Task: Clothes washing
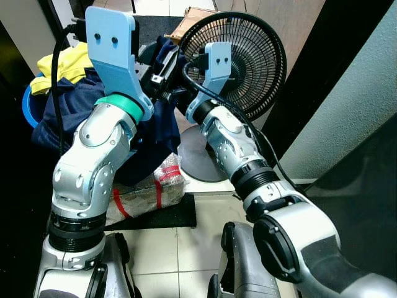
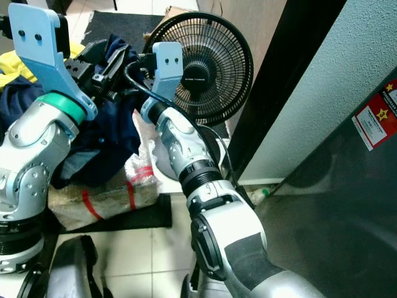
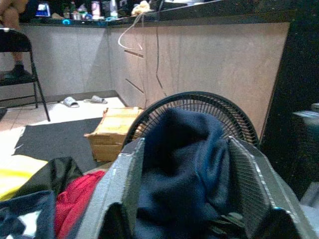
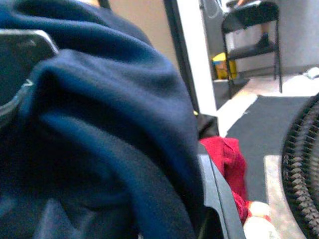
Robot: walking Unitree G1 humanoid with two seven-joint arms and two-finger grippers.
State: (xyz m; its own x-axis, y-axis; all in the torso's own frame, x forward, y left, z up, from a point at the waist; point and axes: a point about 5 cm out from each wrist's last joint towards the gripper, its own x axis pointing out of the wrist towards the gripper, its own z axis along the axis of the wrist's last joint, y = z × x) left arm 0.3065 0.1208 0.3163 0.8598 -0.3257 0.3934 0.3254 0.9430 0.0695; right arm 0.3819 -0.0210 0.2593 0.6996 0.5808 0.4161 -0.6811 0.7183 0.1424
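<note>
One navy blue garment point(image 1: 155, 133) is being held up in front of the robot, above the tiled floor point(image 1: 180, 248) and just left of one black pedestal fan point(image 1: 248, 56). It is bunched at the top between the two grippers and is hanging downward from there, so its long axis is running roughly vertical; which end of the garment is uppermost cannot be told.

Two grippers are engaging it. The left gripper point(image 3: 179, 194) is standing with its two grey fingers point(image 3: 124, 184) set a moderate width apart, and the navy fabric is filling the gap between them and rising above the tips. The right gripper point(image 4: 114, 149) is buried under the same fabric: one finger edge point(image 4: 219, 199) is showing beside the cloth and another corner at the far side, so the fingers appear to be closing around a thick fold.

Behind and left of the garment, a pile is lying in one blue basket point(image 1: 28, 105): one yellow item point(image 1: 62, 65) on top, and one red item point(image 3: 75, 199) is showing in the wrist views. One parcel in clear bubble wrap with red tape point(image 1: 146, 189) is resting on one black mat point(image 1: 161, 214) below the hanging cloth. One cardboard box point(image 3: 112, 132) is sitting behind the fan. One black folding chair point(image 4: 249, 30) is standing well apart in the background.
</note>
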